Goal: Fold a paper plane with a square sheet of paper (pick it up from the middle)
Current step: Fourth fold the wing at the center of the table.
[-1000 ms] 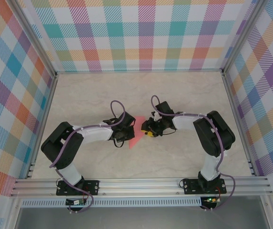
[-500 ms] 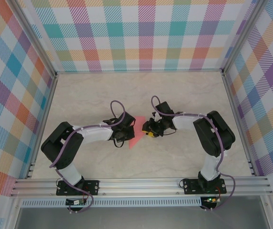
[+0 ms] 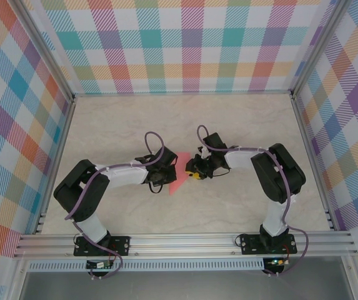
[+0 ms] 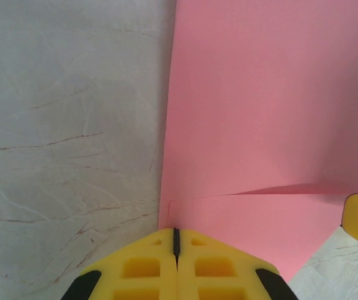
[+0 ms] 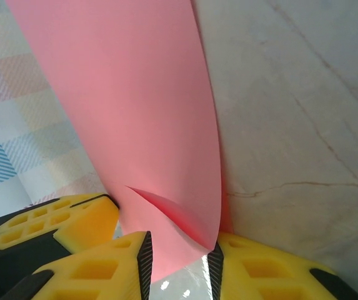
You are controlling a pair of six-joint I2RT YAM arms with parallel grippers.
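**Top external.** The right arm is edging a little leftward compared with a second ago, while the right gripper (image 3: 194,170) is staying in place at the square sheet of paper (image 3: 180,174). The sheet is lying mid-table (image 3: 241,119) between the two wrists and is not shifting. Both arms are reaching inward with bent elbows, and the left gripper (image 3: 166,177) is sitting at the sheet's left side.

**Left wrist.** The left gripper (image 4: 176,240) is keeping its jaws together at the near edge of the sheet (image 4: 260,106). Whether it is pinching or only pressing cannot be told. A shallow crease is crossing the paper just ahead.

**Right wrist.** The right gripper (image 5: 179,262) is narrowing around a raised, curling flap of the sheet (image 5: 141,112), its jaws not yet meeting. This is probably a fold being gathered.
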